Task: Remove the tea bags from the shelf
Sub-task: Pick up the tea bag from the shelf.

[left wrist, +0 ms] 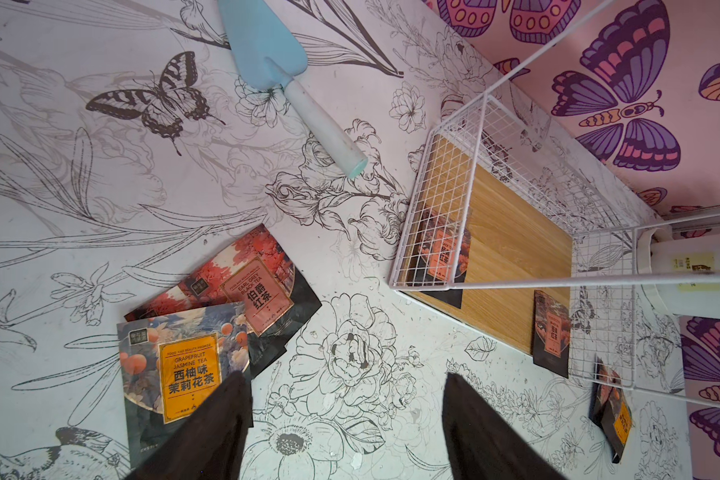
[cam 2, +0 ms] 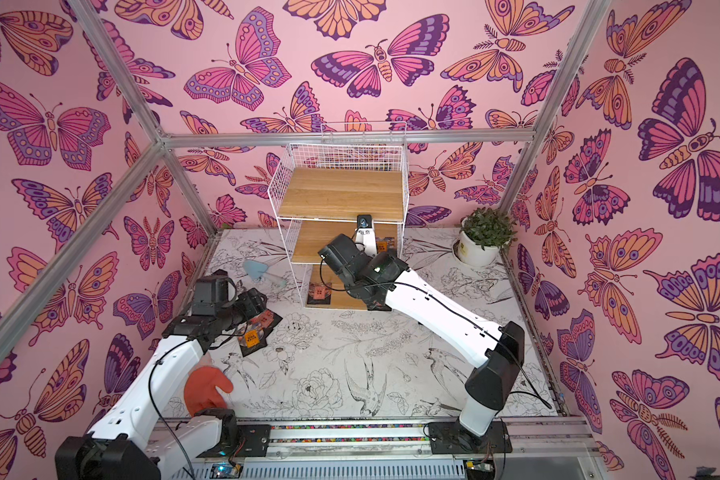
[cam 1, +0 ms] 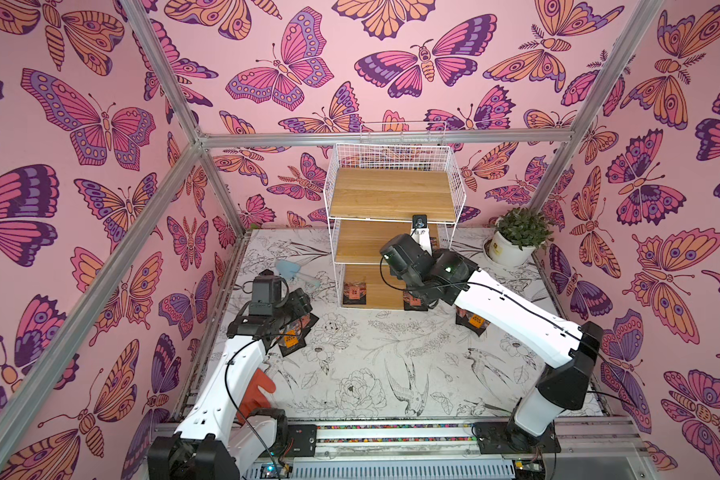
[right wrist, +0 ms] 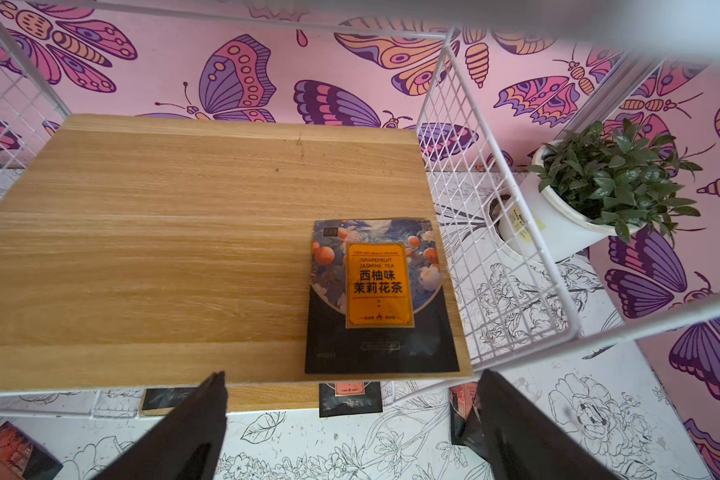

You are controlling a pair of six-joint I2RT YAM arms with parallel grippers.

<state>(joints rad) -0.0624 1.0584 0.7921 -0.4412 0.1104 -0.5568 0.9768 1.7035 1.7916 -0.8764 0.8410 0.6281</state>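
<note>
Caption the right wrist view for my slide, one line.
Open right tool facing a grapefruit jasmine tea bag on the shelf's wooden board, potted plant beyond.

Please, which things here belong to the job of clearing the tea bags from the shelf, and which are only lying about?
Belong to the job:
- shelf
- middle-board tea bag
- bottom-board tea bags
- loose tea bags, lying on the table

Only lying about:
- blue trowel
- potted plant
- orange glove
</note>
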